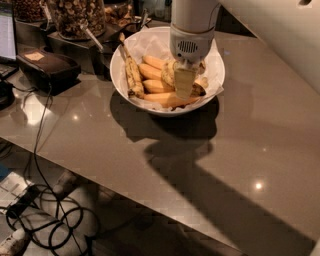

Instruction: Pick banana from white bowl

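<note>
Camera view. You have the gripper (184,90) at upper centre of the frame, hanging straight down from the white arm (192,22) into the white bowl (116,80). Its tip sits against the banana (168,75), the plump brown-speckled one, which lies in the middle of the bowl and is partly hidden behind the gripper. Its dark end shows just to the right of the tool. Whether the gripper is apart or clamped on the fruit cannot be told from this angle.

Obstructions inside the bowl: four smooth orange-yellow bananas (156,86) lie stacked beside and below the speckled one, touching it on the left and lower side. A thin dark-streaked banana (133,75) with a long stem rests along the left wall, apart from the gripper. Crumpled white paper (150,42) lines the bowl and rises over the far rim.

Surroundings: at upper left, note a black box (47,67) on the counter, near the bowl but not touching it. Behind it stand clear jars (77,15) of brown snack pieces, with a scoop handle (92,37) angled toward the bowl's left rim. A lit screen edge (6,30) shows at the far left.

Surface: a glossy grey-brown counter (240,150), carrying small light reflections and the broad dark shadow of arm and bowl. Below its front edge, lower left, black cables (50,220) lie coiled on the floor.
</note>
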Controlling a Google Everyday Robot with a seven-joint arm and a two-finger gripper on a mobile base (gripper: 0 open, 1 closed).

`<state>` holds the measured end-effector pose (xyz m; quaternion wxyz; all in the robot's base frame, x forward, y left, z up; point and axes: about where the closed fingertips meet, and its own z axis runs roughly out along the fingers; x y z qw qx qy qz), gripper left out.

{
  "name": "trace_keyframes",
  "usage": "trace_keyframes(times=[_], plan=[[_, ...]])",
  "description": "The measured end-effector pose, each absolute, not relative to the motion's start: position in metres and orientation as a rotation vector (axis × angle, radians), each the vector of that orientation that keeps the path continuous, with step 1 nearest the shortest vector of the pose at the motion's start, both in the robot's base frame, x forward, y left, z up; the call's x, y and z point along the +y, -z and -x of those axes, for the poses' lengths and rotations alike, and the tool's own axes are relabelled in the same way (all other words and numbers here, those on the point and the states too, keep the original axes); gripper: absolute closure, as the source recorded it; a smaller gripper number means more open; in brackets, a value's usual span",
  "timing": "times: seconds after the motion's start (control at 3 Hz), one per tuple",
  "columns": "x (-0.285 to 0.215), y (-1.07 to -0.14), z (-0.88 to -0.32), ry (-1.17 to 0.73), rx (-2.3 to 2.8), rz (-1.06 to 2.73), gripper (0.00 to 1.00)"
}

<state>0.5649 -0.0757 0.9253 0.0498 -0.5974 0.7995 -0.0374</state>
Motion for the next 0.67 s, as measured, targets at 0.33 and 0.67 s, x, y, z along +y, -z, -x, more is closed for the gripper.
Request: trace_keyframes(times=[0.33, 0.67], plan=[[-0.0850, -0.9216, -0.5629, 0.105, 2.464, 1.786, 0.98], [-0.0791, -0.9227, -0.5709, 0.108, 2.429, 1.769, 1.00]])
